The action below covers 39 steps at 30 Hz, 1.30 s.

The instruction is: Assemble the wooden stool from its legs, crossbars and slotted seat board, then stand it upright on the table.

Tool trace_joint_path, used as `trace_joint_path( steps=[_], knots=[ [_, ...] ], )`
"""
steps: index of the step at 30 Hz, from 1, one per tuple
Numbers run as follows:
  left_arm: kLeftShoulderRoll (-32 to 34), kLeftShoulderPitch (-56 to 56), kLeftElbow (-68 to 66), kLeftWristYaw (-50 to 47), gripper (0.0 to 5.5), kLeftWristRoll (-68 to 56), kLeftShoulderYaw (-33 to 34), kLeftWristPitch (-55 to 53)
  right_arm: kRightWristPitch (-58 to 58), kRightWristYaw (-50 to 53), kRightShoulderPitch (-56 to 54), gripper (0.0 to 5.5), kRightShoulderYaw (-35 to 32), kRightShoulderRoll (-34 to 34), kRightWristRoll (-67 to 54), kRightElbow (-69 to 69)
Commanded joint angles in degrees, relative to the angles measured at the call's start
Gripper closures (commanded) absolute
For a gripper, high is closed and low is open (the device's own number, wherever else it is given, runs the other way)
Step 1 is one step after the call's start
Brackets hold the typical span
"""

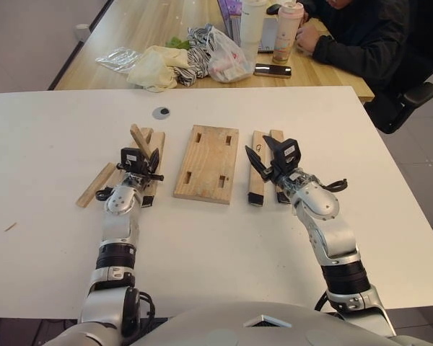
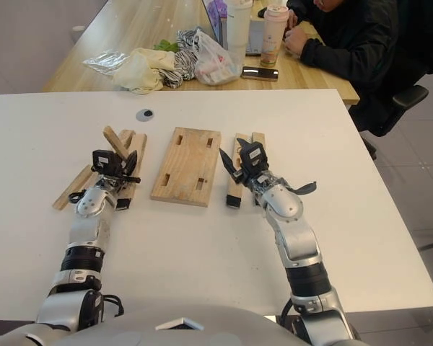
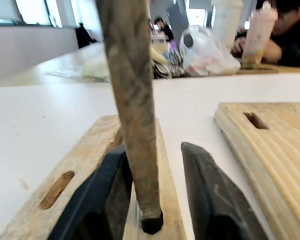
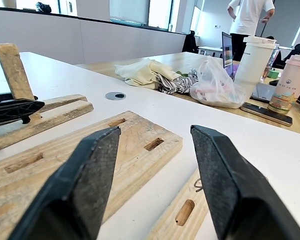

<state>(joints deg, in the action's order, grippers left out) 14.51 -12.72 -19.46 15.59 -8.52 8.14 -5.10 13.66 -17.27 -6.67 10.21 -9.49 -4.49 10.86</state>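
Jaws on the left gripper (image 1: 140, 161) stand apart around a tilted crossbar (image 3: 132, 100), one finger against it, its foot on a flat leg (image 3: 87, 160). Right gripper (image 1: 261, 153) hangs partly open over two more legs (image 1: 256, 189). Slotted seat board (image 1: 206, 164) lies flat between them, at its 9 o'clock. A loose stick (image 1: 95, 184) lies at the left gripper's 8 o'clock.

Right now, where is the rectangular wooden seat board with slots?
Left eye view: the seat board lies flat on the white table between the left gripper and right gripper.
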Motion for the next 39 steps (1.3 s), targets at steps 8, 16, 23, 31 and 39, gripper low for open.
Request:
trace_joint_path(
  steps=[8, 16, 23, 31, 39],
  knots=[
    [0.41, 6.37, 25.04, -10.08, 2.41, 1.05, 0.13, -39.88, 0.88, 0.78, 1.30, 2.92, 0.38, 0.59, 0.42, 1.24],
    [-0.49, 6.23, 26.07, -9.66, 2.90, -0.58, 1.12, -45.32, 1.04, 1.03, 1.24, 2.92, 0.65, 0.52, 0.41, 1.17],
    [-1.39, 5.99, 25.61, -9.54, 3.52, -1.08, 1.67, -43.73, 1.09, 1.41, 1.04, 2.92, 0.45, 0.45, 0.23, 1.25],
    [-8.30, -7.29, 24.73, 5.25, 3.52, -27.94, 12.78, -36.95, 13.83, -4.41, -7.42, 2.92, -10.81, 0.65, -18.85, -0.29],
    [-3.21, -12.02, 12.93, 28.06, 3.52, -47.53, 11.20, -52.57, 49.06, -0.89, -24.94, 2.00, -28.15, 0.70, -62.80, -11.32]
  ],
)
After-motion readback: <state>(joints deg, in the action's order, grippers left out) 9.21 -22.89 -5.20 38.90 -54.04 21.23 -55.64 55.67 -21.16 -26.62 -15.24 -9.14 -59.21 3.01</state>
